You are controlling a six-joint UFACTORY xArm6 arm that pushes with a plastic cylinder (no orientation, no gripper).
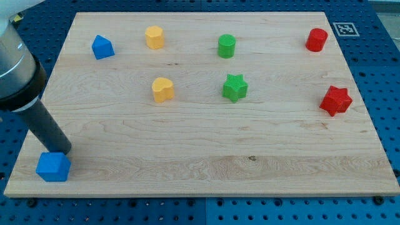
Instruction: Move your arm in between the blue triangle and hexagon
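My tip [62, 152] sits behind the blue block [53, 166] at the surface's bottom-left corner, its very end hidden. The arm's upper body [15, 69] is cut off by the left edge.

pale wooden board [206, 144] looks smooth with visible grain, and the dark rod [47, 128] looks matt, kinda rubbery

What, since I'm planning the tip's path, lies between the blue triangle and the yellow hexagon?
Nothing: the camera view shows bare board between the blue triangle and the yellow hexagon. My tip is at the view's bottom left, by the blue cube.
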